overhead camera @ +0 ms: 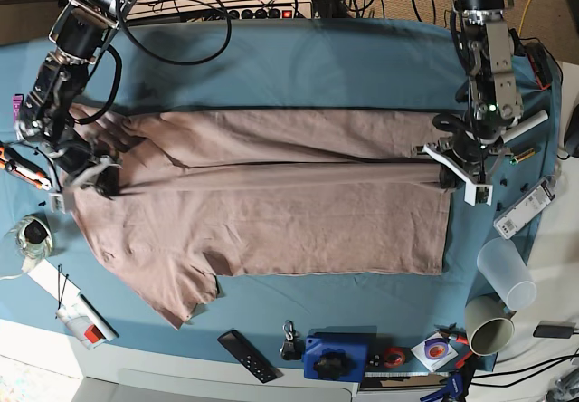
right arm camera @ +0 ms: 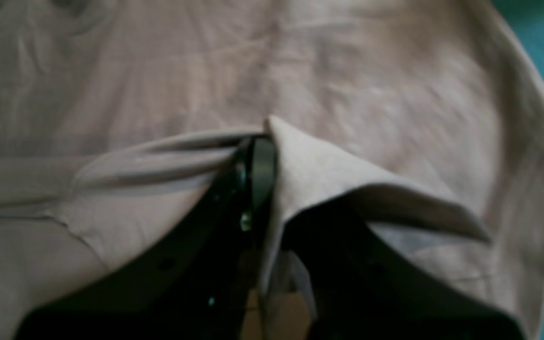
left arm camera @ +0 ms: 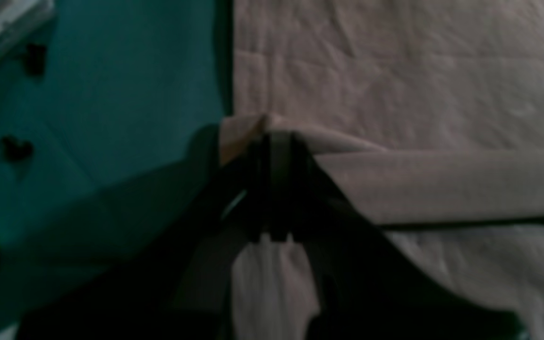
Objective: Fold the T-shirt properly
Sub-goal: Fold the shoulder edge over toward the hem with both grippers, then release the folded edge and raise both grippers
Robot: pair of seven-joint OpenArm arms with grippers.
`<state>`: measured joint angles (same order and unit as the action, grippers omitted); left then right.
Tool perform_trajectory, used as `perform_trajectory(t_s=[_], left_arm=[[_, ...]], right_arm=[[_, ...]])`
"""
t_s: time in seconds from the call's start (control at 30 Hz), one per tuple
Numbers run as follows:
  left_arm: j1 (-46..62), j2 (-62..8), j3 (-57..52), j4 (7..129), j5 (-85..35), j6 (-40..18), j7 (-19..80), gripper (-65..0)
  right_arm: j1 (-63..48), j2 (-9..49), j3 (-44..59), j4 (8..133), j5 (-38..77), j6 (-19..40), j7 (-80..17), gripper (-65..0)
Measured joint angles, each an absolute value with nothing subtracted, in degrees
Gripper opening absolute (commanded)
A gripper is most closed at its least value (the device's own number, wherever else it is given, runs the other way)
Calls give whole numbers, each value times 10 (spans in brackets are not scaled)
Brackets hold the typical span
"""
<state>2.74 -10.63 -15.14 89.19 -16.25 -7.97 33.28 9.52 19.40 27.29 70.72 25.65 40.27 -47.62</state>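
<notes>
The mauve T-shirt [overhead camera: 271, 221] lies spread across the blue-teal table cloth [overhead camera: 317, 67], its far edge folded toward the middle along a long straight crease. At the hem end, on the base view's right, my left gripper [overhead camera: 446, 176] is shut on the folded edge. The left wrist view shows the left gripper [left arm camera: 279, 137] pinching a raised corner of the T-shirt [left arm camera: 395, 71]. On the base view's left, at the shoulder end, my right gripper [overhead camera: 102, 182] is also shut on cloth. In its wrist view the right gripper [right arm camera: 261, 141] holds a peaked fold of the T-shirt [right arm camera: 347, 71].
Two paper cups [overhead camera: 507, 273] [overhead camera: 489, 324] stand at the right front. A black remote [overhead camera: 246, 356] and a blue box [overhead camera: 336, 357] lie along the front edge. A tape roll [overhead camera: 34, 234] sits at the left, and cables and a power strip [overhead camera: 262, 8] run along the back.
</notes>
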Motion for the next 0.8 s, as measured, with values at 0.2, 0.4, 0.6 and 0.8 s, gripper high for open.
perform_trajectory(t_s=[0.2, 0.4, 0.6, 0.8], left_arm=[[-11, -107, -151, 849, -163, -79, 331, -650], [-21, -107, -151, 849, -161, -79, 334, -650], [-20, -107, -151, 849, -161, -79, 334, -569], [-19, -109, -154, 853, -158, -74, 341, -362]], right_arm=[[95, 194, 247, 707, 246, 399, -462, -650], [95, 195, 248, 707, 246, 399, -453, -650], [95, 195, 248, 707, 246, 399, -454, -631], [95, 198, 251, 714, 267, 394, -477, -505]])
